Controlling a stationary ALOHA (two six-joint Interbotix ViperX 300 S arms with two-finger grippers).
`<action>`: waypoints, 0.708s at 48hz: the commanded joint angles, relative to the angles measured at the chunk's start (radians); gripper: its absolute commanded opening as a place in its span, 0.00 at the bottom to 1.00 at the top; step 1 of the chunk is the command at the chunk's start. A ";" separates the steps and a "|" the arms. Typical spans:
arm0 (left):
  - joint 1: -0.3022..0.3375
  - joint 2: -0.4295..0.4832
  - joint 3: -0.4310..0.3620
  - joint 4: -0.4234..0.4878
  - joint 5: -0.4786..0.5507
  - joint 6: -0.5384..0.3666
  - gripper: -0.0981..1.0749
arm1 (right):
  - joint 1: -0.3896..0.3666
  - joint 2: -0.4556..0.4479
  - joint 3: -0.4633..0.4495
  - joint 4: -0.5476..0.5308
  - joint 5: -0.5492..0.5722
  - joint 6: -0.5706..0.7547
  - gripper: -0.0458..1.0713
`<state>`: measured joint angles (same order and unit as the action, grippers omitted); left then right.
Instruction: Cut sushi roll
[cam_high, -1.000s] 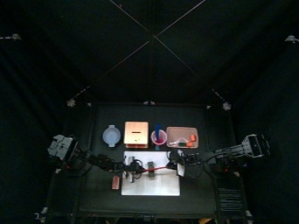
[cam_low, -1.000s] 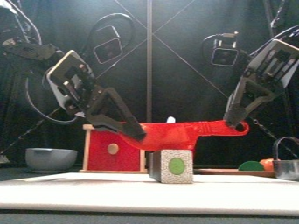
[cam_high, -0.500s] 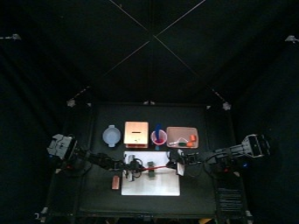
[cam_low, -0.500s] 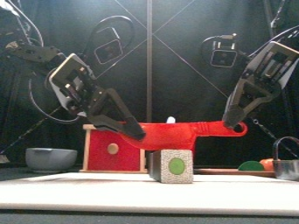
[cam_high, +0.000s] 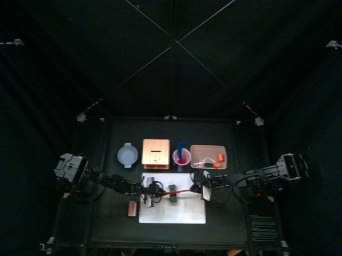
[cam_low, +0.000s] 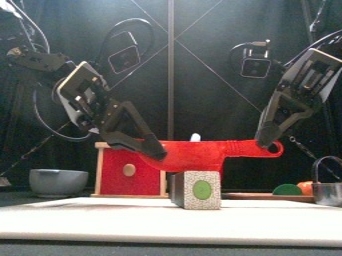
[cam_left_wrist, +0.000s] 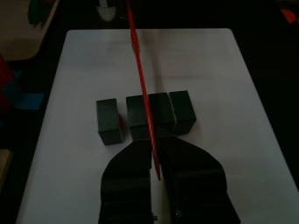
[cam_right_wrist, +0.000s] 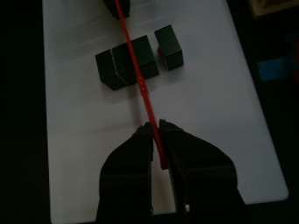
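Nothing has visibly moved since a second ago. Both sets of fingers, left (cam_left_wrist: 158, 175) and right (cam_right_wrist: 156, 150), stay clenched on the red knife (cam_low: 211, 150), one at each end. Its blade lies across the roll (cam_left_wrist: 145, 115) on the white board (cam_left_wrist: 222, 79), seemingly between pieces.

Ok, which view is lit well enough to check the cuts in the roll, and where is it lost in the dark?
Left wrist view: the white board is evenly lit, so the dark sushi roll stands out, one piece set apart; the knife shows only edge-on. Top view: the table is a small lit patch amid black, with the roll barely discernible.
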<state>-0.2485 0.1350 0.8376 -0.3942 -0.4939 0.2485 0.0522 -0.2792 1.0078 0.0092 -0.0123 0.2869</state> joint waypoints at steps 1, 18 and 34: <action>-0.015 -0.017 -0.026 0.005 -0.003 0.003 0.42 | -0.008 -0.011 -0.014 0.005 -0.005 0.003 0.44; -0.020 -0.002 -0.029 0.003 -0.003 0.003 0.42 | -0.006 0.002 -0.008 0.018 -0.003 0.003 0.44; -0.021 0.005 -0.040 0.003 -0.003 0.005 0.42 | -0.006 0.008 -0.017 0.015 0.002 0.003 0.44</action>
<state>-0.2562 0.1534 0.8268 -0.3958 -0.4970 0.2485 0.0537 -0.2577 1.0078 0.0245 -0.0092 0.2869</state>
